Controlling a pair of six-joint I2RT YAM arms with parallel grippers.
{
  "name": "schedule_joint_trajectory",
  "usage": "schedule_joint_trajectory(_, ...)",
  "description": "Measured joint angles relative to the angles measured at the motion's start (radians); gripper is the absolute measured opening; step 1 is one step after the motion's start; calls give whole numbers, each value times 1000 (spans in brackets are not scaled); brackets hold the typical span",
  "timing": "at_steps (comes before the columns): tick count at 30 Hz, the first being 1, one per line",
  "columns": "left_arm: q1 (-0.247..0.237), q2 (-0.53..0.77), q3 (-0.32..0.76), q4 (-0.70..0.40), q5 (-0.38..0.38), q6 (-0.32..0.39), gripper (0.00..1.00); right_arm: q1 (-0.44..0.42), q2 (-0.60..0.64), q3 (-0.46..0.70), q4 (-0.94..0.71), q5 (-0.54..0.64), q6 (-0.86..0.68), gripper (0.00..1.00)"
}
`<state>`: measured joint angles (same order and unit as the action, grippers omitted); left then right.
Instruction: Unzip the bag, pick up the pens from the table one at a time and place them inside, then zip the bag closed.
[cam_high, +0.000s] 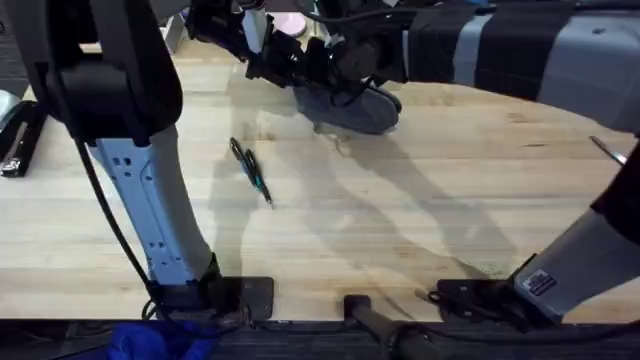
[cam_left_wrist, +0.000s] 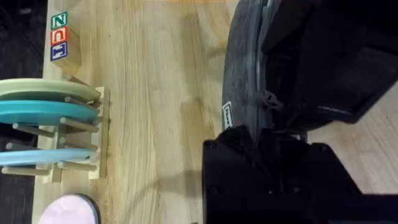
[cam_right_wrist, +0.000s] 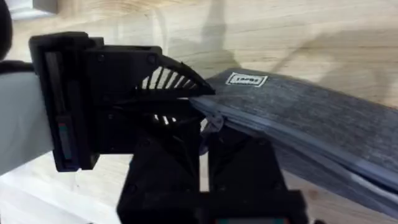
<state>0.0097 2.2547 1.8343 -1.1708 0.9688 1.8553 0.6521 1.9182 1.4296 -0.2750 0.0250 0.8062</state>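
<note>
Bag (cam_high: 352, 108) at far middle of tabletop (cam_high: 420, 220), both grippers on it. Left gripper (cam_high: 262, 52) and right gripper (cam_high: 340, 62) at its zipper; left is shut, right barely open. Two pens (cam_high: 251, 170) lie nearer, touching, left of centre.

2 pens (cam_high: 251, 171) lie seemingly touching, before the bag (cam_high: 357, 110).

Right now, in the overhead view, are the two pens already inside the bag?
No, the two pens lie side by side on the bare wooden table, apart from the bag that both arms work on farther back.
</note>
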Motion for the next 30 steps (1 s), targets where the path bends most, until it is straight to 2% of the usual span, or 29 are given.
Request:
schedule_joint_trajectory(2,0,0,0,0,0,0,41,0,0,0,-2,0,0,150)
schedule_joint_trajectory(3,0,0,0,0,0,0,41,0,0,0,-6,4,-1,240)
schedule_joint_trajectory(6,2,0,0,0,-3,1,41,-4,0,0,-27,24,-7,545)
schedule_joint_trajectory(9,8,0,0,0,-9,8,41,-8,0,0,-47,44,-10,932)
schedule_joint_trajectory(10,14,0,0,-2,-8,8,41,-10,0,0,-47,46,-10,977)
schedule_joint_trajectory(18,19,0,0,-8,-7,15,41,1,0,12,-83,65,-3,994)
schedule_joint_trajectory(23,18,0,0,-15,-5,15,41,25,0,65,-183,109,-3,995)
schedule_joint_trajectory(30,14,0,0,-2,0,13,41,65,-4,160,-298,79,-26,995)
